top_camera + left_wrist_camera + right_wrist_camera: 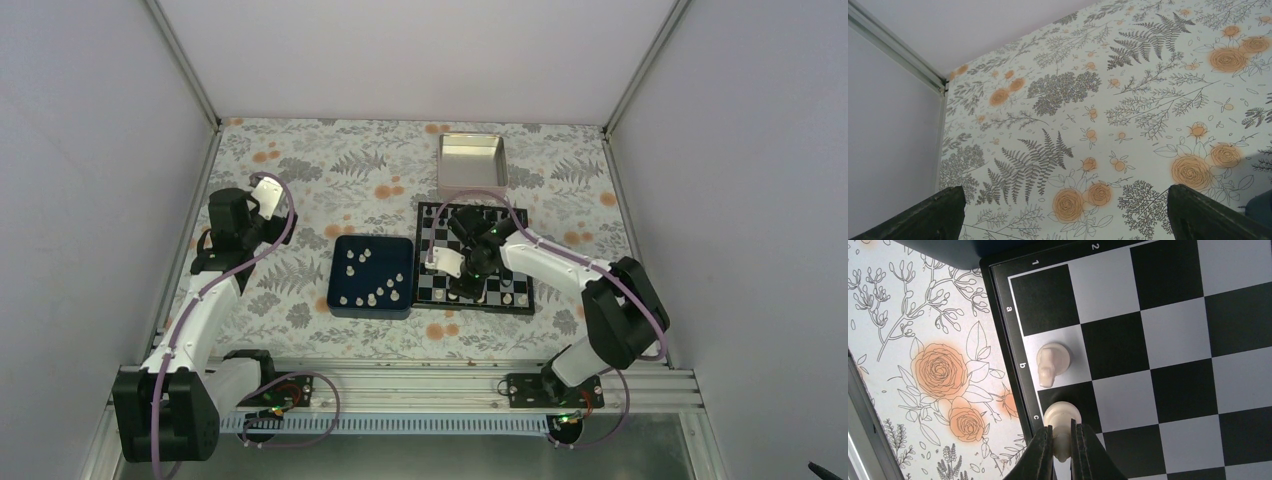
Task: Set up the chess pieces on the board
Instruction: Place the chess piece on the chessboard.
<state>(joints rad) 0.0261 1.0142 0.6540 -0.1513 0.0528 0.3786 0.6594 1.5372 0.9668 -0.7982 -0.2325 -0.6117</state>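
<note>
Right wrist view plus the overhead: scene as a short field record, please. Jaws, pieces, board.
right jaws: shut on a cream piece at square c1
neighbour: cream knight on b1; a1 bare
board: under the right arm
left jaws: open wide over the tablecloth, holding nothing
blue tray: left of the board, cream pieces lying in it
silver tin: beyond the board's far edge
</note>
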